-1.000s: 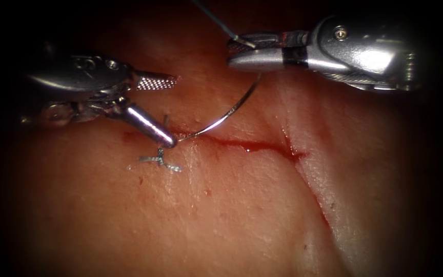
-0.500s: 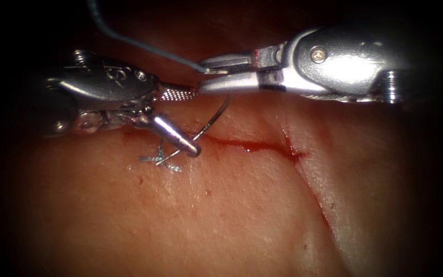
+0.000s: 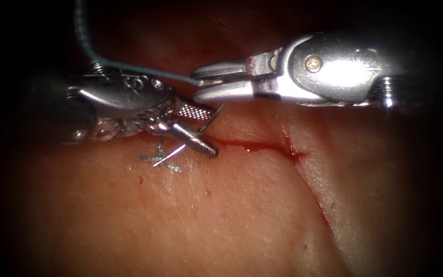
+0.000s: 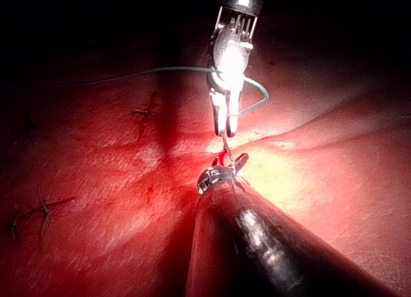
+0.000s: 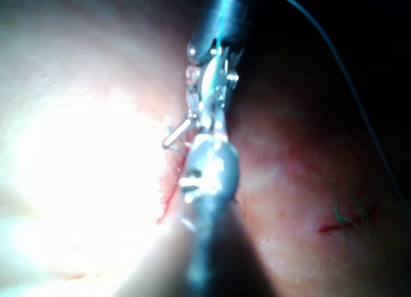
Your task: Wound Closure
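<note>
Two tools: right tool clamped needle at its thread end; left tool, jaws apart, straddled its curve, above cut.

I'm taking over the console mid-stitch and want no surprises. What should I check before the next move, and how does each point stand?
1. Right tool grips the needle: ok, jaws shut near its thread end.
2. Left tool free: ok, jaws open, holding nothing, with the needle's curve passing between them.
3. Needle out of the tissue: cannot tell; its tip lies over the finished stitch at the cut's left end.
4. Thread clear of both tools: not ok, it lies across the left tool's body.
5. Cut in plain sight: ok, unclosed right of the stitch, with red fluid in it.
</note>
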`<state>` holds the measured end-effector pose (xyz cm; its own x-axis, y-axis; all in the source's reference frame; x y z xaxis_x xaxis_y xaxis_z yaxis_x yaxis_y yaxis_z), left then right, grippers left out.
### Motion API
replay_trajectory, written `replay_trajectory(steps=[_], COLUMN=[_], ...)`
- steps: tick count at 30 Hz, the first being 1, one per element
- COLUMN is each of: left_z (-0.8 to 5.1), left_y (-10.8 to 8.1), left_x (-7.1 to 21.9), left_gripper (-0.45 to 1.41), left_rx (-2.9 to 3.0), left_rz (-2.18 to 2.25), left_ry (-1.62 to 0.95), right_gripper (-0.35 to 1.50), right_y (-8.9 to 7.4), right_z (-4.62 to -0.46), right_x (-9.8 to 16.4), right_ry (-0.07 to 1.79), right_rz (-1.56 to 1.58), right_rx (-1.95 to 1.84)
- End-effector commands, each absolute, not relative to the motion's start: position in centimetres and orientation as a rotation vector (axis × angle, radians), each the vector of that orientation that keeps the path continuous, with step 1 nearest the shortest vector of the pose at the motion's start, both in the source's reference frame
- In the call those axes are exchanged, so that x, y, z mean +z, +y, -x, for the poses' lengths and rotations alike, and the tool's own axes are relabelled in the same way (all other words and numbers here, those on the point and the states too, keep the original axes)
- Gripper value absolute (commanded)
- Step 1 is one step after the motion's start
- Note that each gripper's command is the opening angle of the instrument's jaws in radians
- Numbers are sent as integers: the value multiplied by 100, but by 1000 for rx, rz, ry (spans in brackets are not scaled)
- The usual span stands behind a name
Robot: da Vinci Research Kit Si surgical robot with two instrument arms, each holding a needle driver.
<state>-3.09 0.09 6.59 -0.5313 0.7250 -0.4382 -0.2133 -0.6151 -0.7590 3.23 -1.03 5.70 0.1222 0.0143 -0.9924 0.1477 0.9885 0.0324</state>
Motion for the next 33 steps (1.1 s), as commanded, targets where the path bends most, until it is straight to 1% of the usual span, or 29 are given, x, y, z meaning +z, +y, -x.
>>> replay_trajectory(steps=[1,3,4,5,8,9,13,14,16,18,19,21,29,33], left_z=[313,312,312,312,313,314,315,315,315,315,315,314,309,307], left_y=[8,6,5,3,-1,-1,-2,-2,-1,0,1,2,3,3], left_x=[664,662,661,659,653,652,646,645,643,641,640,639,635,635], left_gripper=[7,2,-5,-20,-42,-45,-45,-45,-45,-45,-45,-45,-45,-45], left_rx=[2167,2173,2176,2182,2159,2142,2048,2044,2007,1980,1960,1927,1831,1804], left_rz=[1043,1051,1055,1061,1041,1026,938,931,915,917,911,910,940,950], left_ry=[-898,-929,-939,-953,-990,-1007,-1025,-1020,-1020,-1011,-1011,-1001,-934,-895], right_gripper=[-35,-35,-35,-35,-35,-35,-35,-18,41,94,111,125,125,115], right_y=[-104,-105,-106,-106,-106,-105,-101,-99,-98,-95,-94,-93,-95,-104], right_z=[-329,-329,-329,-329,-328,-327,-321,-319,-318,-317,-316,-316,-311,-313], right_x=[574,575,576,576,577,578,580,581,581,580,580,579,566,557], right_ry=[1451,1452,1453,1453,1450,1445,1412,1397,1364,1335,1321,1295,1198,1126], right_rz=[-131,-131,-131,-131,-127,-121,-140,-130,-117,-100,-93,-81,4,88], right_rx=[-107,-110,-111,-112,-109,-104,-17,8,73,128,154,208,347,444])
